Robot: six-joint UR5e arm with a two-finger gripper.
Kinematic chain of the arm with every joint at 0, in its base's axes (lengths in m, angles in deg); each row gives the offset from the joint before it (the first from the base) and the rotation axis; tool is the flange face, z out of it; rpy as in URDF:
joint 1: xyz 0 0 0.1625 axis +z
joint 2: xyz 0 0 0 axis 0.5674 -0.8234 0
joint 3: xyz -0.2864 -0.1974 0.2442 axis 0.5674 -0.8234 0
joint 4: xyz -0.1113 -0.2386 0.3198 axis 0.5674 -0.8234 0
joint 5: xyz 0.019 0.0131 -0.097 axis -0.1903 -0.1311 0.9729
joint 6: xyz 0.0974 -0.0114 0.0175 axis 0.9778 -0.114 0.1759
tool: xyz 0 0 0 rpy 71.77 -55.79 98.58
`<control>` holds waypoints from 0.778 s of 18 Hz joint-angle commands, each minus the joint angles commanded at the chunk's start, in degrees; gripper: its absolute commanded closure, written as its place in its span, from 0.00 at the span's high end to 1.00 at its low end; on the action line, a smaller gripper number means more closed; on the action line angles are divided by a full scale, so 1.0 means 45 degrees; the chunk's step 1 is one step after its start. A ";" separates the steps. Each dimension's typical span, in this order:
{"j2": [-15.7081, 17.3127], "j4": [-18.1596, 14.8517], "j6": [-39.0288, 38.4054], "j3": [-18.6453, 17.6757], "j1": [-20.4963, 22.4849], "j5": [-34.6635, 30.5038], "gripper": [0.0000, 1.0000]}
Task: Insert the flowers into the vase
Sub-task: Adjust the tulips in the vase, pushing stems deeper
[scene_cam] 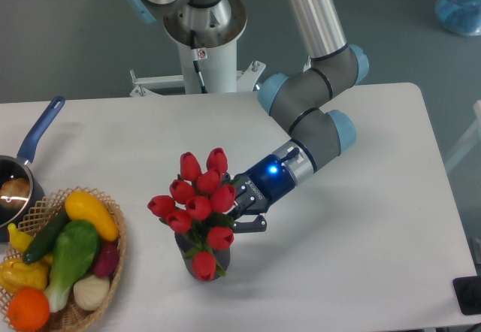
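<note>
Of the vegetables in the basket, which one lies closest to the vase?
The dark purple one at the basket's right rim; the others lie further left of the vase.
</note>
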 joint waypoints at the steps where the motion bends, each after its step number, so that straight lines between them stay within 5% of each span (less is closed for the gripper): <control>1: 0.0000 -0.0019 0.0000 0.0000 0.0000 0.0000 0.27; 14: 0.0000 0.0000 0.0215 0.0000 0.0039 -0.0020 0.45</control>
